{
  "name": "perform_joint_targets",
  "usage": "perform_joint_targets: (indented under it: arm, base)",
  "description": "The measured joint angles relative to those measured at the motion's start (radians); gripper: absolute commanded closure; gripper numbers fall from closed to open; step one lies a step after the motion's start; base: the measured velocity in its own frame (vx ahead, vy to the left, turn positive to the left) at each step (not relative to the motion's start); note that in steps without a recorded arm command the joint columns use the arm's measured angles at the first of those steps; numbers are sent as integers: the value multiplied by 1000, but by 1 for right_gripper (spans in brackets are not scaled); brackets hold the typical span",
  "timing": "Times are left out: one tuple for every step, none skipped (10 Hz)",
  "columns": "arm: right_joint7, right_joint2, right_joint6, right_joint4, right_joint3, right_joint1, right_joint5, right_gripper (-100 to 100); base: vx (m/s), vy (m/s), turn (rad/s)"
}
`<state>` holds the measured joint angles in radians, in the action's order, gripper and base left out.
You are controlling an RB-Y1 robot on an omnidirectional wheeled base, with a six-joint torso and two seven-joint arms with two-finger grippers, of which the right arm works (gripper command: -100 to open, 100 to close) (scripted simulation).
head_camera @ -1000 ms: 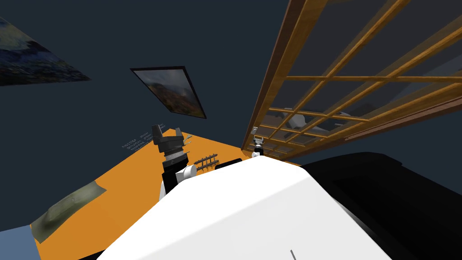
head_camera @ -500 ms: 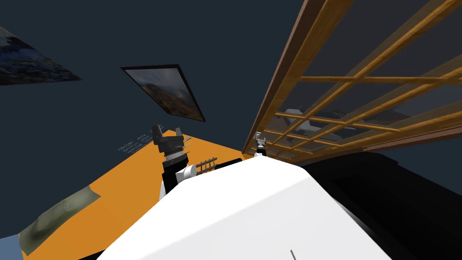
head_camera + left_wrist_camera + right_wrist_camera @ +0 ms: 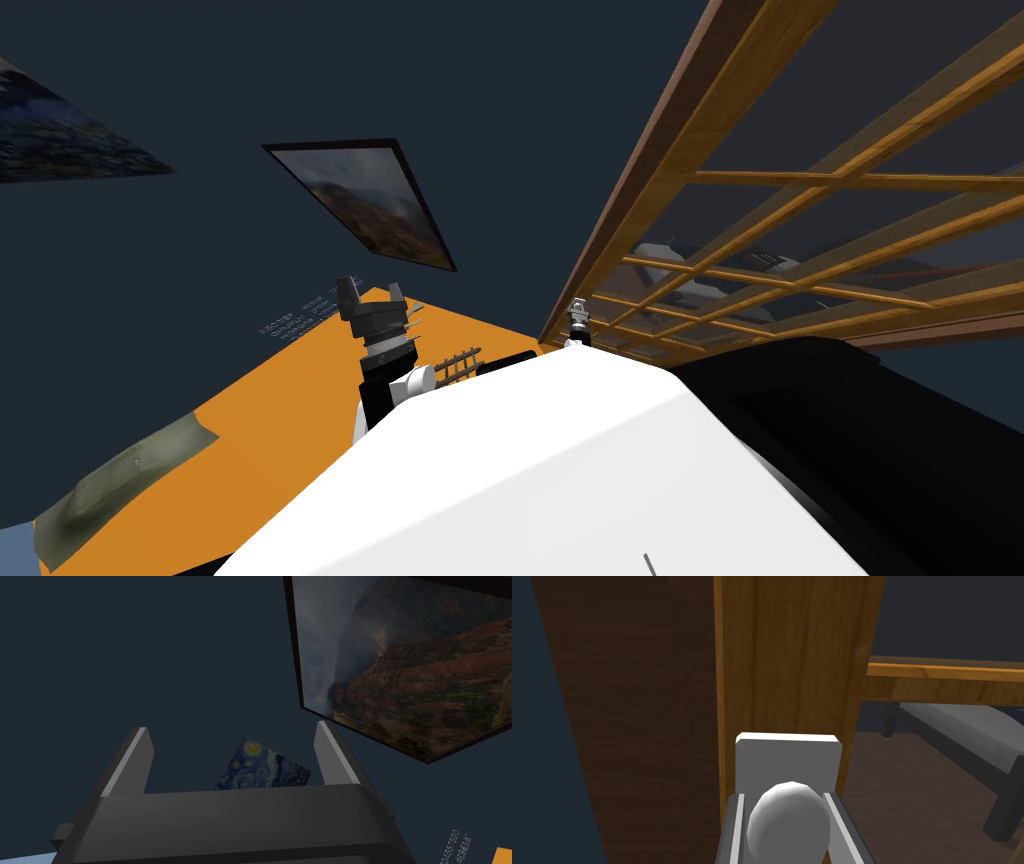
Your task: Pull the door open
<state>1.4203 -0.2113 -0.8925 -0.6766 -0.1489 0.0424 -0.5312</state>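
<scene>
The door is a wooden frame with a grid of glass panes, at my right in the head view. My right gripper is at its edge stile. A round grey knob on a pale square plate sits between the right gripper's fingers. Both fingers press the knob's sides. My left gripper is raised over the orange floor, away from the door. Its fingers stand open with nothing between them.
A dark brown door jamb runs beside the stile. Through the glass lies a grey bed on a dark floor. An orange floor spreads to my left below a dark wall with a framed picture. A black area lies to my right.
My right gripper's fingers have closed in on the knob. The whole head view has shifted a little, so the door now reaches less far across the picture. The left arm has not moved.
</scene>
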Motion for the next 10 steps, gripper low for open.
perform_joint_targets:
  arm:
    - [0,-1,1,0,0,-1,0,100]
    - [-1,0,1,0,0,-2,0,100]
    - [-1,0,1,0,0,-2,0,100]
    - [-1,0,1,0,0,-1,0,100]
    - [2,-2,0,-3,4,-4,2,100]
    - [7,-5,-1,-6,8,-7,5,100]
    - [12,-7,0,-4,15,-8,8,100]
    - [19,-9,3,-4,22,-3,11,100]
    - [26,-10,8,-8,29,1,14,100]
    - [32,-13,13,-13,37,4,17,100]
  base:
    - [0,0,0]
    - [0,0,0]
    - [0,0,0]
    - [-115,7,33]
    - [-208,49,46]
    - [-206,62,35]
    - [-194,56,42]
    - [-199,34,51]
    - [-208,18,64]
    - [-209,43,78]
